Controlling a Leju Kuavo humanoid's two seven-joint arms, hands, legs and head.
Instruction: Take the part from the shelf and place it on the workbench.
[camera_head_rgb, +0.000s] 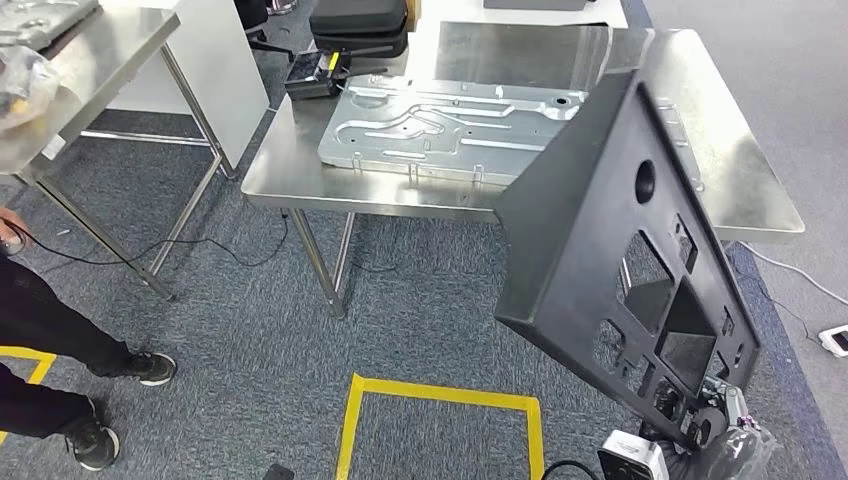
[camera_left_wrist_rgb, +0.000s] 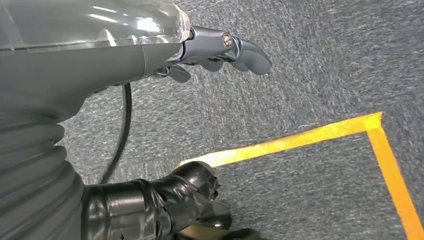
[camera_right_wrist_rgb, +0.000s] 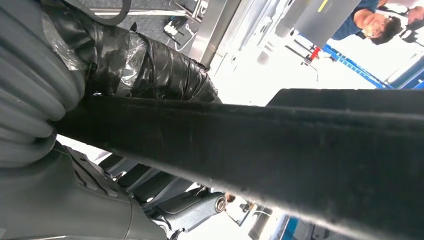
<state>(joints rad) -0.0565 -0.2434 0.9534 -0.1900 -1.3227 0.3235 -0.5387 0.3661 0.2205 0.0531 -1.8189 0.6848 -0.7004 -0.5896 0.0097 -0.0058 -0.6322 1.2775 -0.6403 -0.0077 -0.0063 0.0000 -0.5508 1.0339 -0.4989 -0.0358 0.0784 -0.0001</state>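
Note:
A large black plastic panel (camera_head_rgb: 600, 240) with several cut-outs stands tilted in front of me, its top edge over the near edge of the steel workbench (camera_head_rgb: 720, 120). My right hand (camera_head_rgb: 715, 425) grips the panel's lower corner at the bottom right of the head view. Up close in the right wrist view, the panel's edge (camera_right_wrist_rgb: 280, 145) crosses the picture, with my right hand (camera_right_wrist_rgb: 150, 200) closed around it. My left hand (camera_left_wrist_rgb: 220, 50) hangs over the grey carpet, fingers loosely curled and holding nothing.
A silver stamped metal plate (camera_head_rgb: 440, 125) lies on the workbench, with black cases (camera_head_rgb: 330, 60) behind it. A second steel table (camera_head_rgb: 90, 70) stands at the left. A person's legs and shoes (camera_head_rgb: 90, 400) are at the lower left. Yellow tape (camera_head_rgb: 440, 400) marks the carpet.

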